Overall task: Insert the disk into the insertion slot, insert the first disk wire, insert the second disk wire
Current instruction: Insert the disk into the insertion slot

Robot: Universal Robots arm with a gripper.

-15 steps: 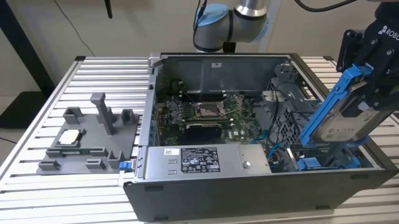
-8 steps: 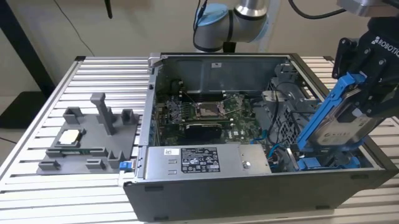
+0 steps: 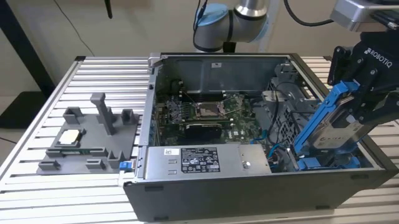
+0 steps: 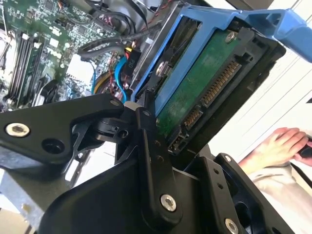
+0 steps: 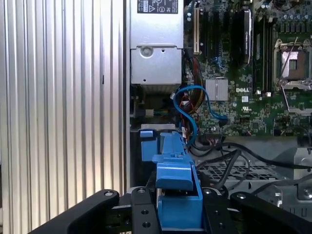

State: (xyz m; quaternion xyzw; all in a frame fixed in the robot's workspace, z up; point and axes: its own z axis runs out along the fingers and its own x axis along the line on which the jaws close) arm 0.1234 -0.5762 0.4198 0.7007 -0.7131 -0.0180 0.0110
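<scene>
So the big slatted worktop point(image 3: 100, 70) has the open computer case point(image 3: 249, 196) sitting toward the exterior view's right edge. A grey parts fixture point(image 3: 87, 135) sits near the opposite edge.

Progress-wise, I'd call it early in step one. The gripper point(image 3: 356, 116) has its jaws clamped on the disk point(image 3: 333, 133), which hangs tilted over the case's near corner on the exterior view's right. The lower end of its blue carrier point(image 3: 315, 116) points down at the insertion slot point(image 3: 327, 163). I can't tell if it's touching the slot's blue fittings, but it's clearly not seated.

The second wrist view shows the disk's green board side point(image 4: 200, 83) with bare connectors and nothing plugged in, so both wires are left to do. A blue cable point(image 5: 189, 119) loops loose inside the case near the motherboard point(image 3: 206, 114). There's also a person's hand point(image 4: 275, 146) resting off past the case.

Writing, biggest first:
- The power-supply box point(image 3: 206, 161) along the case's near edge has a black label full of print and symbols.
- The gripper body carries white lettering.
- The disk has a pale label on its upward face.
- The motherboard has small white markings all over.

I'm not quoting any of it.
</scene>
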